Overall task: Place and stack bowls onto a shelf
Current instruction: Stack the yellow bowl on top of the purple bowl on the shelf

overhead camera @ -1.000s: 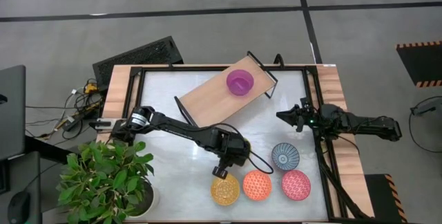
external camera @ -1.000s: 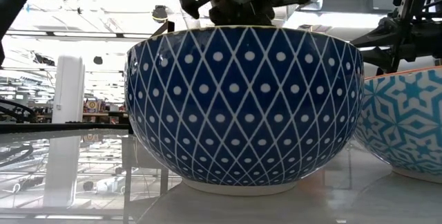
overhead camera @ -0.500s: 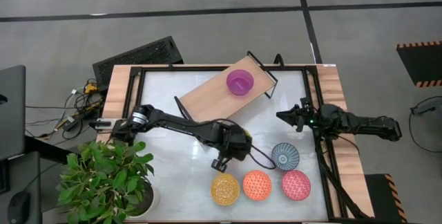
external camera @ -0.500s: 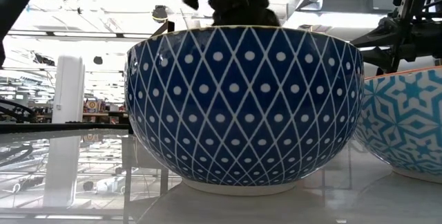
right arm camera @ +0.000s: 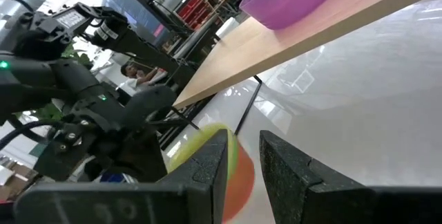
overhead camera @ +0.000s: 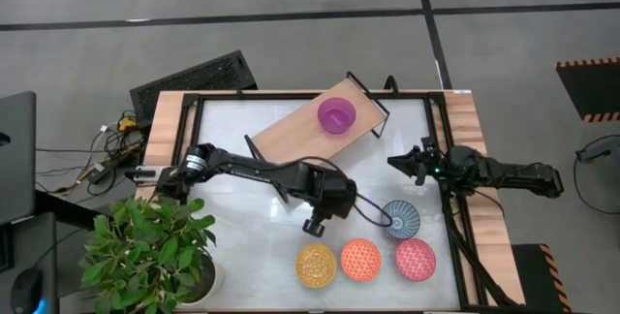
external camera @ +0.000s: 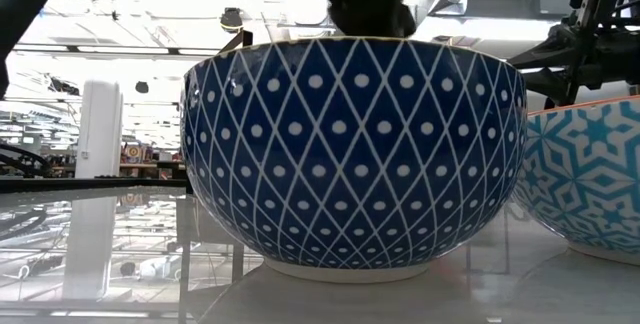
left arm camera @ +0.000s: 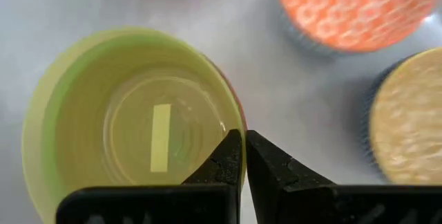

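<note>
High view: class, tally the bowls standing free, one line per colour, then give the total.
Purple bowl: 1
Blue-white bowl: 1
Yellow bowl: 1
Orange bowl: 1
Pink bowl: 1
Total: 5

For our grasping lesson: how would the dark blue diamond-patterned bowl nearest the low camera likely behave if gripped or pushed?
The blue bowl looks glazed and shiny, so fingers may slip on it. It seems to be stiff ceramic, probably breakable if dropped. Its narrow foot under a wide body suggests a high push might tip it, while a low push would likely slide it.
</note>
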Motion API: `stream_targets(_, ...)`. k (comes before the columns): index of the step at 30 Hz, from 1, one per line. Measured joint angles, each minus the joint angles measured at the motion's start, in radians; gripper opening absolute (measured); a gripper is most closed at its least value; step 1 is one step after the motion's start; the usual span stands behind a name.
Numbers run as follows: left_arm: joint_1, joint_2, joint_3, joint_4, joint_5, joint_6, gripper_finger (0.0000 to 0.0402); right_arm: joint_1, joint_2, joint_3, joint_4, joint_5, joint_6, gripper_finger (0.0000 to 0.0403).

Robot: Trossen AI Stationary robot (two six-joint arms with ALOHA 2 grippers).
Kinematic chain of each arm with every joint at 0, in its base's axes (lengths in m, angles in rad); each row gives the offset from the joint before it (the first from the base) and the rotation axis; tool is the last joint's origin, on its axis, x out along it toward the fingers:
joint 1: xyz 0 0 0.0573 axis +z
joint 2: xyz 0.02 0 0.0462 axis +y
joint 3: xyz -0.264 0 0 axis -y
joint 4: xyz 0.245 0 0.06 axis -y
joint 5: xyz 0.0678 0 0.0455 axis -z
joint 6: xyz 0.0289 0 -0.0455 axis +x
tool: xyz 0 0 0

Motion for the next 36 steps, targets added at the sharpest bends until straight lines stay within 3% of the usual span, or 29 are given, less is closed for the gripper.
stream_targets(2, 0.004, 0.0, 0.0, 0.001, 0.04, 0.002, 0.0, 0.0, 0.0, 0.0, 0.0, 0.0, -0.001, 0.0113)
stream_targets(4, 0.006, -0.001, -0.002, 0.0, -0.001, 0.006, 0.0, 0.0, 0.0, 0.0, 0.0, 0.0, -0.003, 0.0113)
stream_targets(7, 0.013, 0.0, -0.003, 0.026, 0.035, -0.002, 0.0, 0.0, 0.001, 0.0, 0.0, 0.0, -0.003, 0.0113)
stream_targets(11, 0.016, -0.001, -0.003, 0.031, 0.007, -0.02, 0.0, 0.0, 0.003, 0.0, 0.0, 0.0, -0.003, 0.0113)
stream_targets(16, 0.016, 0.011, -0.003, 0.035, 0.064, -0.017, 0.0, 0.0, 0.003, 0.0, 0.0, 0.0, -0.003, 0.0113)
stream_targets(20, 0.016, 0.023, -0.004, 0.008, -0.055, -0.014, 0.0, 0.0, 0.003, 0.0, 0.0, 0.0, -0.003, 0.0113)
stream_targets(24, 0.013, 0.017, 0.073, -0.06, -0.155, -0.005, 0.0, 0.0, 0.003, 0.0, 0.0, 0.0, -0.002, 0.0113)
stream_targets(29, 0.021, 0.018, 0.08, -0.059, -0.038, -0.035, 0.0, 0.0, 0.003, 0.0, 0.0, 0.0, -0.002, 0.0113)
stream_targets(36, 0.021, 0.011, 0.082, -0.051, -0.052, -0.029, 0.0, 0.0, 0.003, 0.0, 0.0, 0.0, -0.002, 0.0113)
